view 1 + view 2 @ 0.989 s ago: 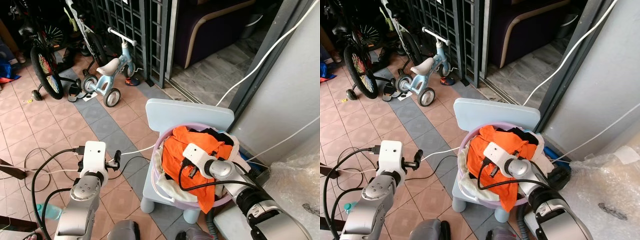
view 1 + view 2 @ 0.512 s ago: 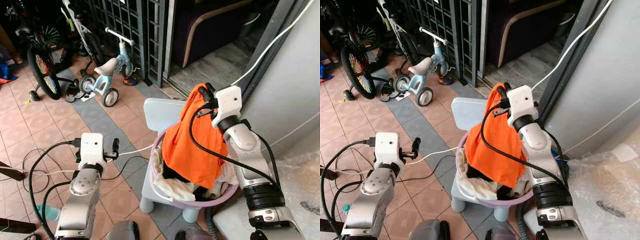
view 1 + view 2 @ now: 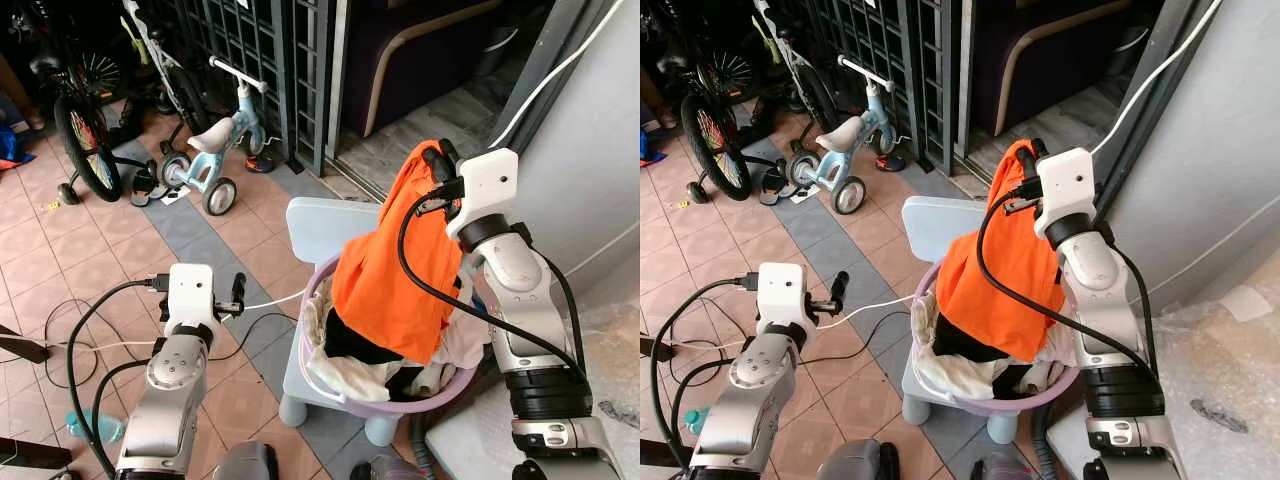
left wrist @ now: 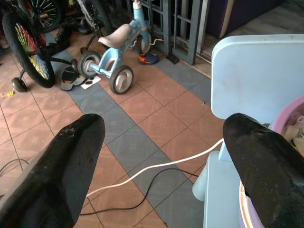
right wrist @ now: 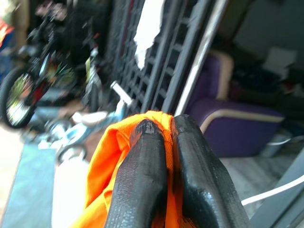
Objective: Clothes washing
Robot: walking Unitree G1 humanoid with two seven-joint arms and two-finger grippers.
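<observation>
Right now I have the right claw pinched tight on a fold of the orange garment, held high above the lilac laundry basin. In the right wrist view the two fingers press together with orange cloth squeezed between them. The garment hangs down from the claw, its lower hem draping over the pile of pale and dark clothes in the basin, which sits on a pale blue child's chair.

My left claw hovers at about 9 o'clock from the basin, over the tiled floor, fingers spread wide and holding nothing. A white cable runs across the tiles beneath it.

I judge this to be the unloading step: one piece picked out, the rest waiting. The next move calls for lifting until the hem clears the pile, then carrying the garment toward the washer, which I cannot locate. The cloth may snag on clothes beneath it.
</observation>
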